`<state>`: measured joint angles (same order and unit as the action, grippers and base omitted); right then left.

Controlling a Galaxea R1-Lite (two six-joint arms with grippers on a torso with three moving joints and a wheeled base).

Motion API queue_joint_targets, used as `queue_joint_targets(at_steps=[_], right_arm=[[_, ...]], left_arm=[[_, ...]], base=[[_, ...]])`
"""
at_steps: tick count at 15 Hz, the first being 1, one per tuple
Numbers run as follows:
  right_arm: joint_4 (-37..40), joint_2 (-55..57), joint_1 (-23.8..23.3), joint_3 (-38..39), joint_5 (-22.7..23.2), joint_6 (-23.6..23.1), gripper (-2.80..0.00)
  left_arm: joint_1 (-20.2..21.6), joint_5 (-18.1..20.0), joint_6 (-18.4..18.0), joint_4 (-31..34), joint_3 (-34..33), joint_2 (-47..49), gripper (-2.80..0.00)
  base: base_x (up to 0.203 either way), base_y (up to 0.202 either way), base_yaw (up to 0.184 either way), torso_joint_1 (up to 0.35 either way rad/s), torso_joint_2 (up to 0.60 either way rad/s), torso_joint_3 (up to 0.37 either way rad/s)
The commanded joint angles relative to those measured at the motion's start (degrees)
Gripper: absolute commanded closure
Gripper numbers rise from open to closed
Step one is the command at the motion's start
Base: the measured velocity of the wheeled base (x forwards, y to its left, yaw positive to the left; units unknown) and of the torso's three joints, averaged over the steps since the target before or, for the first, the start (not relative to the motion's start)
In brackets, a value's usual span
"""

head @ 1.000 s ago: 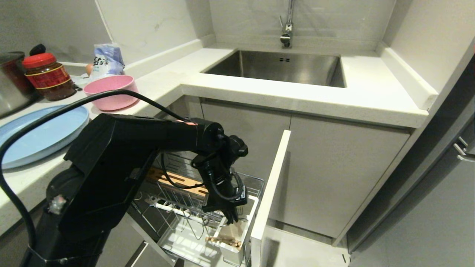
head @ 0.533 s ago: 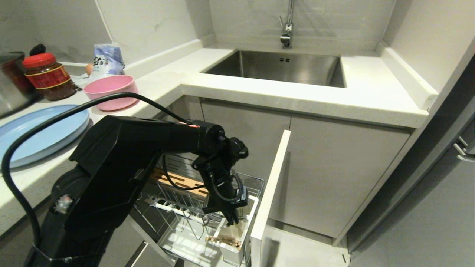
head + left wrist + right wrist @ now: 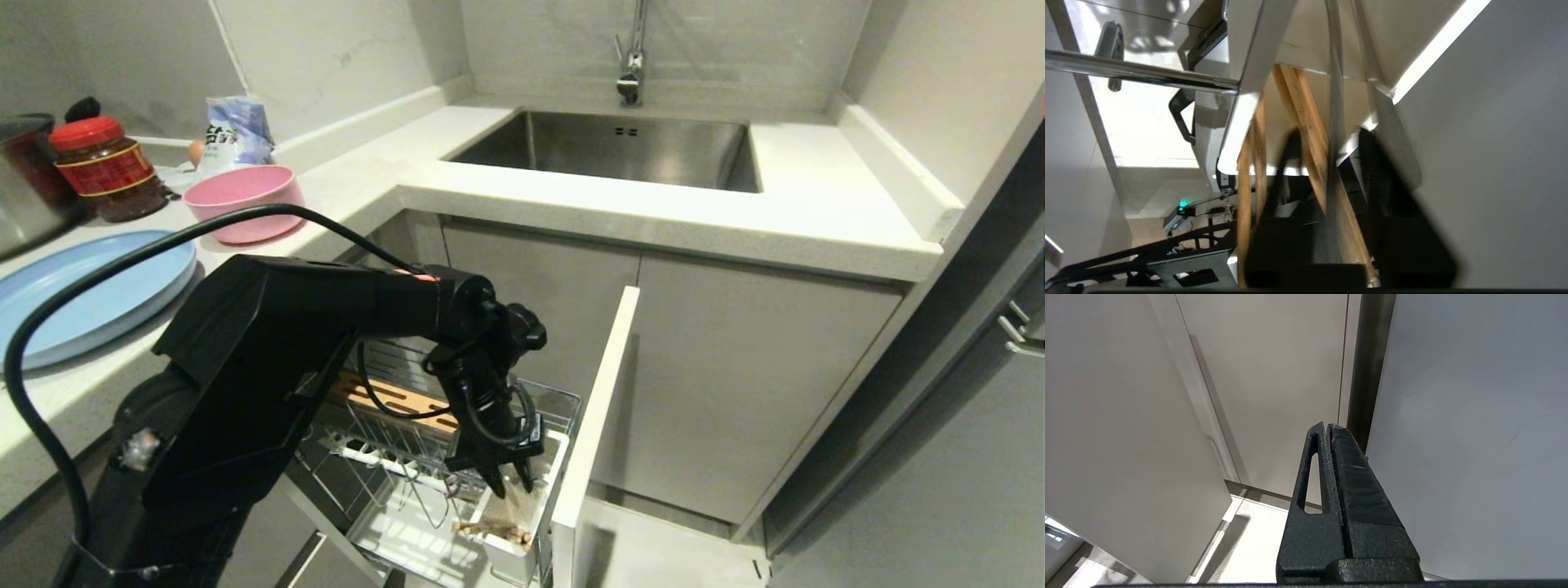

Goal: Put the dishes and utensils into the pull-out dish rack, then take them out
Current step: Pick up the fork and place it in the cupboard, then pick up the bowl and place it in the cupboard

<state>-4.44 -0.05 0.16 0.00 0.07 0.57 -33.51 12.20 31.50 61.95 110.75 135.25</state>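
White cup (image 3: pixel 522 523) in rack (image 3: pixel 392 457) holds chopsticks (image 3: pixel 1306 134) & fork (image 3: pixel 1334 122); left gripper (image 3: pixel 513 487) spread above it. Right gripper (image 3: pixel 1329 433) pressed together.

The kitchen is lit softly and evenly, with a pale glare on the counter (image 3: pixel 620 216) near the sink (image 3: pixel 620 147). The black arm (image 3: pixel 269 359) leaves the open rack (image 3: pixel 392 457) below in bright light. The head view bends lines at its edges. In the left wrist view, the fingers (image 3: pixel 1392 228) and chopsticks (image 3: pixel 1306 122) are blurred, and a white edge (image 3: pixel 1237 134) is burnt out by light.
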Motion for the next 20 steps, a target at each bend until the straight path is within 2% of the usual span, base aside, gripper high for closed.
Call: queue_joint_targets(at_steps=[1,6,10,17,18,19,20], right_arm=[[-0.05,-0.04,0.02,1.49,0.01,0.05,0.0],[-0.05,-0.04,0.02,1.49,0.01,-0.04,0.0],[-0.05,-0.04,0.02,1.49,0.01,-0.04,0.0],[-0.05,-0.04,0.02,1.49,0.01,-0.04,0.0],[-0.05,-0.04,0.02,1.49,0.01,-0.04,0.0],[-0.05,-0.04,0.02,1.49,0.01,-0.04,0.0],[-0.05,-0.04,0.02,1.49,0.01,-0.04,0.0]], left_arm=[[-0.03,0.01,0.2,0.26,0.05,-0.08,-2.8],[-0.06,-0.34,0.23,0.45,-0.01,-0.17,-2.8],[0.03,-2.72,0.52,0.54,-0.01,-1.35,-2.8],[-0.8,-5.32,0.67,4.21,-0.24,-10.5,-2.8],[-1.09,-5.82,0.68,4.53,-0.33,-12.16,-0.31],[-1.45,-6.18,0.66,4.91,-0.53,-13.67,0.0],[-1.65,-6.34,0.58,5.91,-0.65,-15.37,0.0]], base=[[0.0,0.0,0.0,0.0,0.0,0.0],[0.0,0.0,0.0,0.0,0.0,0.0],[0.0,0.0,0.0,0.0,0.0,0.0],[0.0,0.0,0.0,0.0,0.0,0.0],[0.0,0.0,0.0,0.0,0.0,0.0],[0.0,0.0,0.0,0.0,0.0,0.0],[0.0,0.0,0.0,0.0,0.0,0.0]])
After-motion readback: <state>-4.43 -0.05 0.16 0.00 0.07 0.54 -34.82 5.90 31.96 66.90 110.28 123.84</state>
